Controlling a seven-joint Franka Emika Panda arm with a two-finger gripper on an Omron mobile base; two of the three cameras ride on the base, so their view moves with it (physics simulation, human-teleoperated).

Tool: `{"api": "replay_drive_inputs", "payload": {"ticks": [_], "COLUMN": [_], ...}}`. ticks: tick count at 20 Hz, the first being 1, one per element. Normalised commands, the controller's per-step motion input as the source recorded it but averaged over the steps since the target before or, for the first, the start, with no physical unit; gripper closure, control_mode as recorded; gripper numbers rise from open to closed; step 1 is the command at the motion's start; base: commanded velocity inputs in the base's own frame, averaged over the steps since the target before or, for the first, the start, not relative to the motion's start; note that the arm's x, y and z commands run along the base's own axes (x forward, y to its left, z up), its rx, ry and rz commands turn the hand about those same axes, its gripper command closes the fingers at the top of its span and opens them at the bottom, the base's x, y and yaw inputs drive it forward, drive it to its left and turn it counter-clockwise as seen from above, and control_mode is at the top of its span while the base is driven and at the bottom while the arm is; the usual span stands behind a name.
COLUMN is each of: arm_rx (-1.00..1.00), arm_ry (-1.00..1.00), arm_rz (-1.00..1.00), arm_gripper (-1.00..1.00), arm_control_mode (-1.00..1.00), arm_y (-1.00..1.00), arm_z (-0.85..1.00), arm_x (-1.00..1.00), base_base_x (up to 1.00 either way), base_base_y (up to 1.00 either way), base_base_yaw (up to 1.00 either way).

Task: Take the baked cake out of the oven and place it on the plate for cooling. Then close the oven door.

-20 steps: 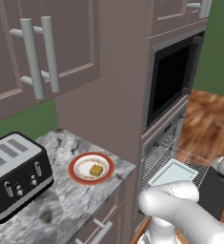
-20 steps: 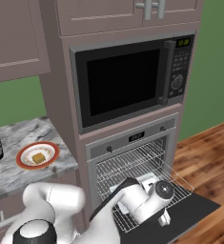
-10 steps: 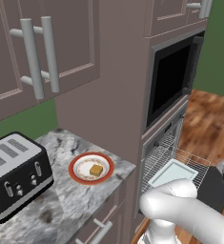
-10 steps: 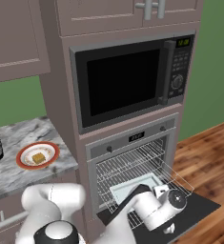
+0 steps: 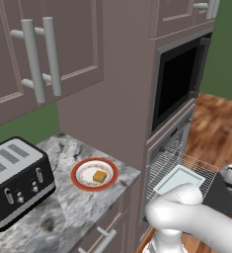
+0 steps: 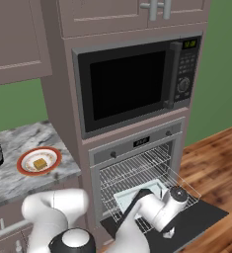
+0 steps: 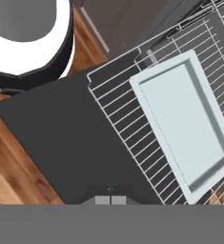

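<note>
Marbled grey worktop (image 5: pixel 63 217) runs along the left of this kitchen under mauve cabinets, with a tall column at its right end carrying the microwave (image 6: pixel 132 84) above and the oven (image 6: pixel 137 168) below, and wood flooring (image 6: pixel 216 163) beyond. On the worktop the plate (image 5: pixel 81 169) sits at about three o'clock from the black toaster (image 5: pixel 16 185), near the worktop's oven end, probably so the carry from the oven stays short. The baked cake (image 5: pixel 99 176) rests on that plate, slightly toward its right side, so I judge the cooling part of the task done. What remains is the oven door (image 7: pixel 61 138), which lies folded flat down over the floor, a dark slab. A wire rack (image 7: pixel 132 124) is drawn out partly over it, and the pale baking tray (image 7: pixel 185 119) lies empty on the rack, at roughly two o'clock from my fingertips in the hand view; drawn out like that, the rack gave easy reach to the cake, but I expect it would foul the door unless it slides back in as the door swings up. My gripper (image 7: pixel 110 200) hangs above the door's dark surface, pointing down at it near the outer part of the panel. My jaws are fully closed, the two tips pressed together with nothing between them, and I cannot tell whether they touch the door; that suits pushing or hooking the door rather than gripping.
</note>
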Motion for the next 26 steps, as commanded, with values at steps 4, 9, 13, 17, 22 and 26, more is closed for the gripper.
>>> {"api": "replay_drive_inputs", "payload": {"ticks": [4,9,13,17,22,26], "arm_rx": [0.15,0.16,0.11,0.03,-0.02,-0.05], "arm_ry": [0.15,0.04,0.00,0.00,0.00,-0.08], "arm_rz": [-0.21,-0.23,-0.23,-0.19,-0.16,-0.17], "arm_gripper": [1.00,1.00,1.00,1.00,1.00,1.00], "arm_control_mode": [-1.00,-1.00,-1.00,-1.00,-1.00,-1.00], "arm_y": [-0.11,-0.19,-0.19,-0.07,-0.01,-0.09], "arm_z": [-0.42,-0.41,-0.32,-0.25,-0.40,-0.56], "arm_x": [0.17,0.14,0.16,0.25,0.17,0.00], "base_base_x": [0.00,0.00,0.00,0.00,0.00,0.00], "base_base_y": [0.00,0.00,0.00,0.00,0.00,0.00], "base_base_yaw": [0.00,0.00,0.00,0.00,0.00,0.00]}}
